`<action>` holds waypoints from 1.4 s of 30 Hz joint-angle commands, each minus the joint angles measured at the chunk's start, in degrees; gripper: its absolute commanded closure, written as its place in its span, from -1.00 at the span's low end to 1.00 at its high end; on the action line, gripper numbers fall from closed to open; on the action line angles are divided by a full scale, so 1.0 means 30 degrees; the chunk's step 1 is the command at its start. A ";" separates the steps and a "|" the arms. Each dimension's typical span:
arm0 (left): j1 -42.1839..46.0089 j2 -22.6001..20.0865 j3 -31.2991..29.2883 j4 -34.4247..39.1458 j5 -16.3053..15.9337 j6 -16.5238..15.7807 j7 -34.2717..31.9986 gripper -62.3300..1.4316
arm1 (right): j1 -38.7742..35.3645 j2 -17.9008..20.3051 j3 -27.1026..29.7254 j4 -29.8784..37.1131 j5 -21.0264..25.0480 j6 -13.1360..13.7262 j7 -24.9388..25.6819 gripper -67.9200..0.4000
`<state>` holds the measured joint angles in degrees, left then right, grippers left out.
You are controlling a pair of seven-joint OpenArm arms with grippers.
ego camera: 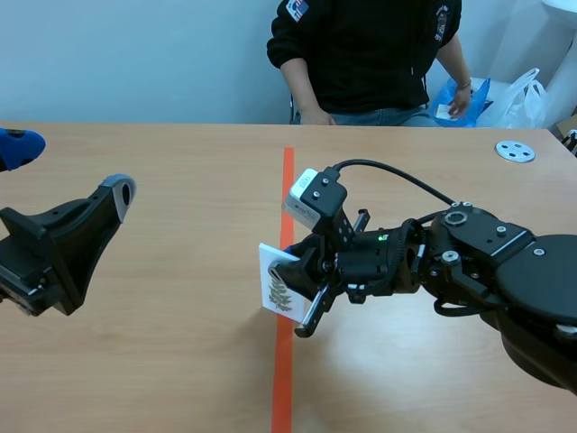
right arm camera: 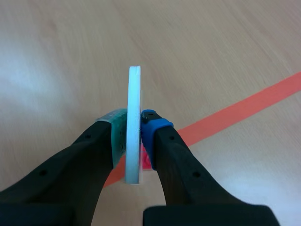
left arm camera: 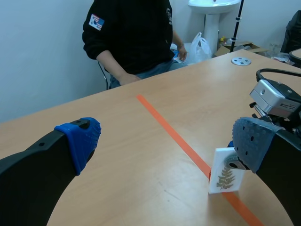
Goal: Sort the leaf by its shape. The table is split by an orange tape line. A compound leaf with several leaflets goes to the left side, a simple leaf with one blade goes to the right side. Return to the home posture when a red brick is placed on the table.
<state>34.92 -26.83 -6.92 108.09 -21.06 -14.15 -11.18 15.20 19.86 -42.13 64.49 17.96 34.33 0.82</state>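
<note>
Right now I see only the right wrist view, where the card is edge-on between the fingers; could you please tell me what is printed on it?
Observer: The card shows a fern-like leaf with several leaflets along one stem.
Operator: Thank you. Where does it sit against the tape line?
Observer: In the scene view the right gripper holds it upright over the tape line, its printed face toward the left side.
Operator: Is the left gripper nearby?
Observer: No, the left gripper is open and apart from the card, over the left side.
</note>
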 commanded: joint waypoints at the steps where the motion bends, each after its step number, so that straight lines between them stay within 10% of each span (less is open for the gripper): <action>1: 0.0102 0.0029 -0.0073 0.0095 -0.0182 -0.0051 -0.0335 -0.93 | 0.0262 0.0204 0.0138 0.0182 0.0138 -0.0087 0.0291 0.95; 12: 0.0102 0.0029 -0.0073 0.0095 -0.0182 -0.0051 -0.0335 -0.93 | 0.0219 0.0197 0.1071 0.0182 0.0131 -0.1326 0.0481 0.97; 42: 0.0102 -0.0350 -0.0095 0.0095 -0.0182 -0.0051 -0.0335 -0.93 | -0.7715 0.1851 2.0087 0.0233 0.1698 -0.2667 0.0736 0.97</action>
<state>34.92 -27.81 -6.92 108.09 -21.06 -14.15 -11.18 -8.47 24.47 18.11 64.49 22.35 26.33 2.11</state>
